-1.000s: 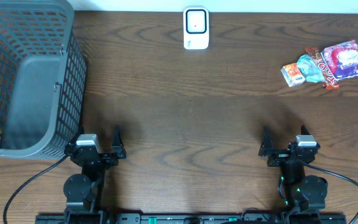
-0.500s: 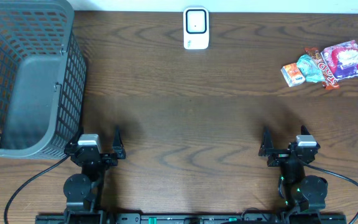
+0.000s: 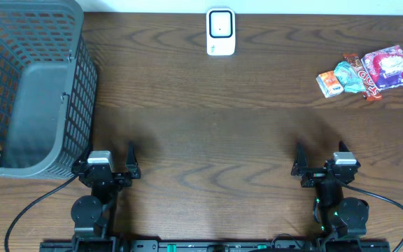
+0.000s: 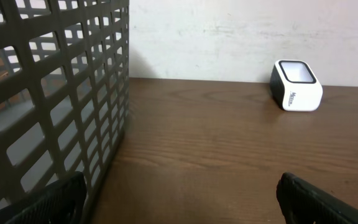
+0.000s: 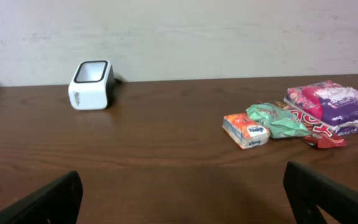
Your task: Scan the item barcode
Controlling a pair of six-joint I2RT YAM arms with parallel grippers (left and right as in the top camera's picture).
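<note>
A white barcode scanner (image 3: 220, 31) with a dark window stands at the table's far edge, also in the left wrist view (image 4: 296, 85) and right wrist view (image 5: 92, 84). Small packaged items lie at the far right: an orange pack (image 3: 329, 82) (image 5: 246, 130), a green packet (image 3: 348, 75) (image 5: 275, 120), a red bar (image 3: 366, 80) and a pink-purple bag (image 3: 390, 66) (image 5: 331, 101). My left gripper (image 3: 110, 155) (image 4: 179, 202) is open near the front left, holding nothing. Open and holding nothing too, my right gripper (image 3: 320, 155) (image 5: 185, 199) sits near the front right, far from the items.
A large grey mesh basket (image 3: 26, 84) fills the left side, its wall close beside my left gripper (image 4: 55, 93). A pale wall runs behind the table's far edge. Black cables trail from both arm bases at the front.
</note>
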